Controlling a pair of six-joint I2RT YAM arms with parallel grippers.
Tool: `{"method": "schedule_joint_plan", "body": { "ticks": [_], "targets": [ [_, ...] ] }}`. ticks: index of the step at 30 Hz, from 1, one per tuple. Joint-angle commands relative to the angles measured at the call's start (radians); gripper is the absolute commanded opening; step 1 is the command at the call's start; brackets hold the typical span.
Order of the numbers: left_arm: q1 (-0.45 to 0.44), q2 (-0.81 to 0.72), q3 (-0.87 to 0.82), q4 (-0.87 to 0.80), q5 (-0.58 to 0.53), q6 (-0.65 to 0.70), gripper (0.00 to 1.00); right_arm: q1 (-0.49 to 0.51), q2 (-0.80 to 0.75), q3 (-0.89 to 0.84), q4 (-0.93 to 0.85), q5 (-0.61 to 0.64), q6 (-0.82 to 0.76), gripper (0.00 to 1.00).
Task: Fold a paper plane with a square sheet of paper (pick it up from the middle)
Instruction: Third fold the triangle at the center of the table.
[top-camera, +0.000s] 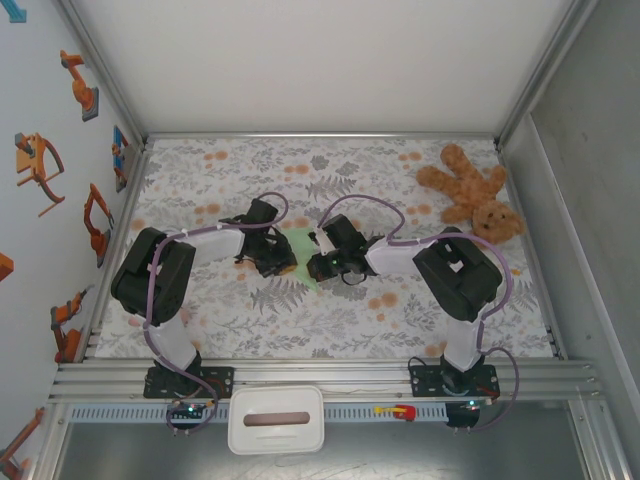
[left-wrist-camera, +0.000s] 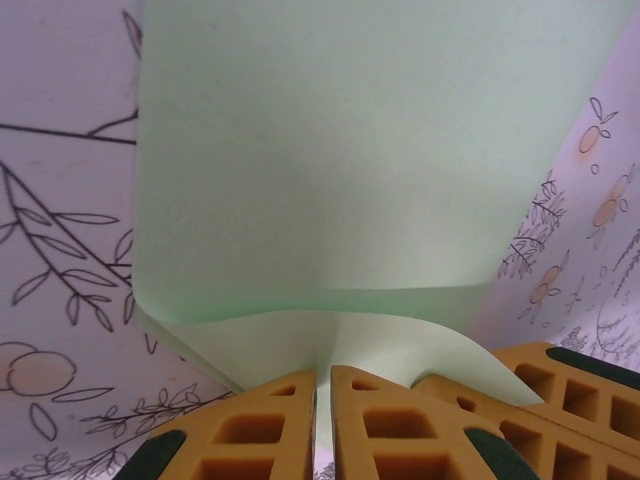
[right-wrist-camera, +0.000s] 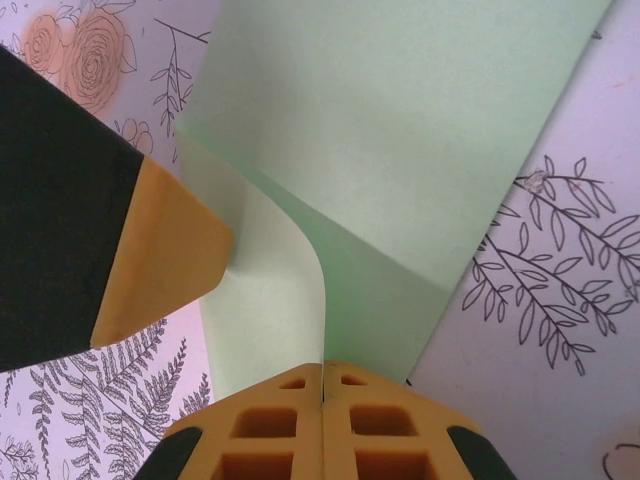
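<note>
While left gripper (left-wrist-camera: 322, 375) was slightly open at the near edge of the square sheet of paper (left-wrist-camera: 330, 180), right gripper (right-wrist-camera: 322, 372) pinched the sheet, jaws fully together, close beside the left. Sheet rose ahead of both, one flap curled over. Bare floral table cover (right-wrist-camera: 540, 260) flanked the sheet's side edges. Teddy bear (top-camera: 472, 192) lay well apart, beyond right gripper.

The left arm (top-camera: 160, 272) and right arm (top-camera: 458, 272) have black joint housings and white links. Each is trailed by a lilac cable (top-camera: 210, 231) and sits on a black base plate (top-camera: 190, 381). The left gripper (left-wrist-camera: 323, 385) and right gripper (right-wrist-camera: 322, 385) carry orange-yellow fingers moulded with hollow cells.
</note>
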Motion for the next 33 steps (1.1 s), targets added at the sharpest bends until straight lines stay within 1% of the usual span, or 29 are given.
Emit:
{"method": "schedule_joint_plan", "body": {
  "ticks": [1, 10, 16, 19, 23, 26, 28, 33],
  "targets": [
    [-0.004, 0.005, -0.013, -0.034, -0.019, 0.001, 0.14, -0.005, 0.027, 0.014, -0.039, 0.021, 0.009, 0.0],
    [-0.004, 0.019, -0.012, -0.035, -0.034, 0.004, 0.13, -0.005, 0.023, 0.018, -0.045, 0.025, 0.031, 0.0],
    [-0.004, 0.03, -0.032, -0.033, -0.062, 0.009, 0.12, -0.016, -0.037, 0.025, -0.043, 0.012, 0.1, 0.12],
    [-0.004, 0.03, -0.041, -0.036, -0.08, 0.016, 0.11, -0.029, -0.095, 0.016, -0.047, 0.026, 0.128, 0.21],
    [-0.004, 0.039, -0.048, -0.036, -0.097, 0.018, 0.1, -0.053, -0.165, -0.009, -0.051, 0.039, 0.156, 0.26],
    [-0.003, 0.042, -0.054, -0.03, -0.105, 0.013, 0.1, -0.057, -0.196, -0.014, -0.063, 0.027, 0.159, 0.27],
    [-0.004, 0.037, -0.059, -0.025, -0.111, 0.007, 0.1, -0.056, -0.2, -0.014, -0.062, -0.015, 0.163, 0.26],
    [-0.004, 0.029, -0.069, -0.011, -0.122, -0.002, 0.1, -0.031, -0.169, -0.008, -0.042, -0.115, 0.182, 0.14]
  ]
}}
